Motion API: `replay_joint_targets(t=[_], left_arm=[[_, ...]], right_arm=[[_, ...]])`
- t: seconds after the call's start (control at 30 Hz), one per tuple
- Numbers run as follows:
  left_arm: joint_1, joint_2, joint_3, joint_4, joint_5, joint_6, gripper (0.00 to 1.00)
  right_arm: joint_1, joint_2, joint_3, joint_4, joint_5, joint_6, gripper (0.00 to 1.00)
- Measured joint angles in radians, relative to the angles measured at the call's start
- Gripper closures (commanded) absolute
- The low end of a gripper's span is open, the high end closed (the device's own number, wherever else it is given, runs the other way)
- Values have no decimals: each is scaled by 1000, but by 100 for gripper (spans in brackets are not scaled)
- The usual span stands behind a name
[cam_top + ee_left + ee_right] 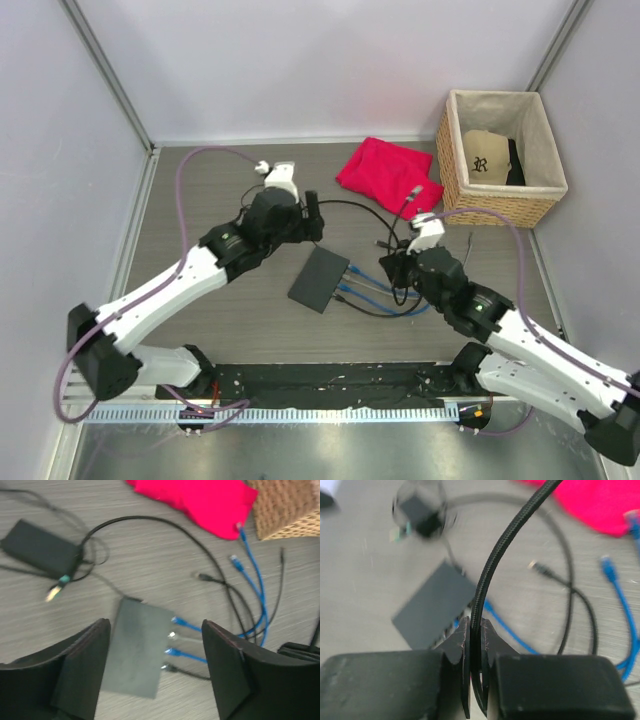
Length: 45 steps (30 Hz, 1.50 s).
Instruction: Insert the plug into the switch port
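Observation:
The switch [320, 279] is a flat dark box in the middle of the table, with blue and black cables plugged along its right edge. It also shows in the left wrist view [137, 652] and the right wrist view [435, 610]. My left gripper [314, 216] is open and empty, above and behind the switch; its fingers [82, 670] frame the switch from above. My right gripper [392, 266] is right of the switch, shut on a black braided cable [492, 565] that rises out of the right wrist view. That cable's plug is not in that view.
A black power brick [42, 550] on a black cord lies behind the switch. A red cloth [388, 172] lies at the back and a wicker basket [500, 205] holding a cap at the back right. Loose blue cables [255, 580] and a black cable end [201, 576] lie right of the switch.

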Motion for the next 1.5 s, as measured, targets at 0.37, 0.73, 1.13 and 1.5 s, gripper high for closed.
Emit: replay_joint_targets(t=[0.37,0.73,1.13,1.5], left_arm=[[5,-309,-460,191,104,-75,8],[21,-297,-534,410,150,-209,17],[111,-152,-438,314,109,-365,30],[111,-32,-288,189,141,-366,52]], right_arm=[[0,182,-32,80,-605,-278,99],[0,332,-34,112,-835,-418,99],[1,336,-34,126,-877,-490,99],[31,353,-33,111,-840,-527,99]])
